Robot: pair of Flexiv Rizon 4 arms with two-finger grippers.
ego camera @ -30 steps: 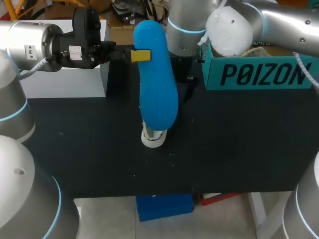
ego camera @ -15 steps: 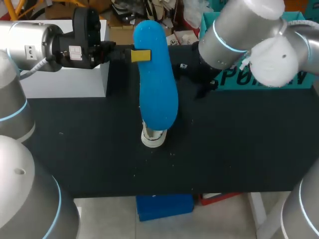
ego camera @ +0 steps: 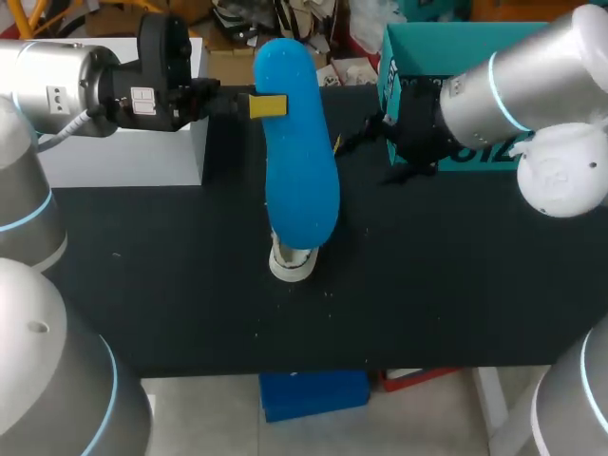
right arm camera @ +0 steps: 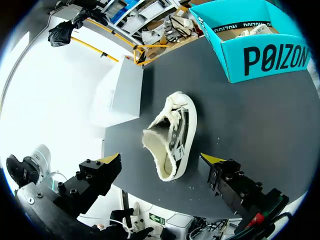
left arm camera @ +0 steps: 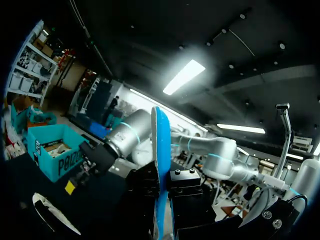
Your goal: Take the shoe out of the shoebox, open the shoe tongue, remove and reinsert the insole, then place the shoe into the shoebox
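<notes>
Left gripper (ego camera: 271, 106): It comes in from the table's left side, high above the back of the table. Its fingers are closed onto the insole, one pressing each flat face, and the left wrist view shows the insole edge-on between them.
Insole (ego camera: 300, 166): Bright blue, it is held off the table (ego camera: 171, 285) and gripped near its upper end. From overhead it runs from the back edge toward the middle, and its lower end covers most of the shoe. I cannot tell whether the two touch.
Shoe (right arm camera: 172, 131): Pale cream with dark markings, it is out of the shoebox and rests on the black table about midway across. Its opening is turned toward the right gripper. From overhead only a pale bit of it shows below the insole's lower end.
Right gripper (right arm camera: 161, 160): It reaches in from the table's right side toward the back middle. Its fingers are spread wide and hold nothing. In its own view the shoe lies ahead of it, in line with the gap between the two yellow tips and clear of both.
Shoebox (right arm camera: 265, 57): Teal and open-topped, it sits at the back right corner, well apart from the shoe.
White box (ego camera: 123, 157): It stands at the back left of the table, under the left arm.
</notes>
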